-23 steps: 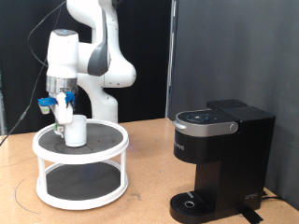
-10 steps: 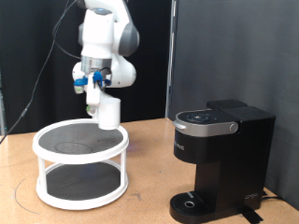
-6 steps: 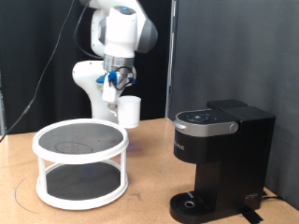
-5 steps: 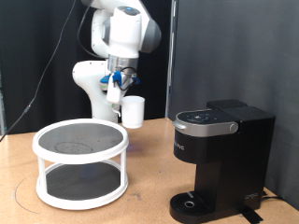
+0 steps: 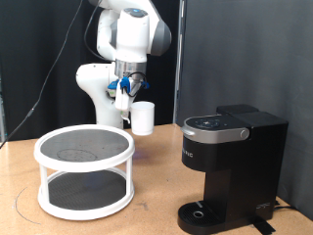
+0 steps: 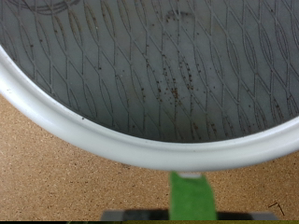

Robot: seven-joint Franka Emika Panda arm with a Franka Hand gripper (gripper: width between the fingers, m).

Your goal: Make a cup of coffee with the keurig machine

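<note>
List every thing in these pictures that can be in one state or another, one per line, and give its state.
Cup: held up in the air by its handle, upright, between the rack and the coffee maker.
Gripper: shut on the cup.
Coffee maker: lid down, nothing on its drip base.
Two-tier rack: both shelves bare.
</note>
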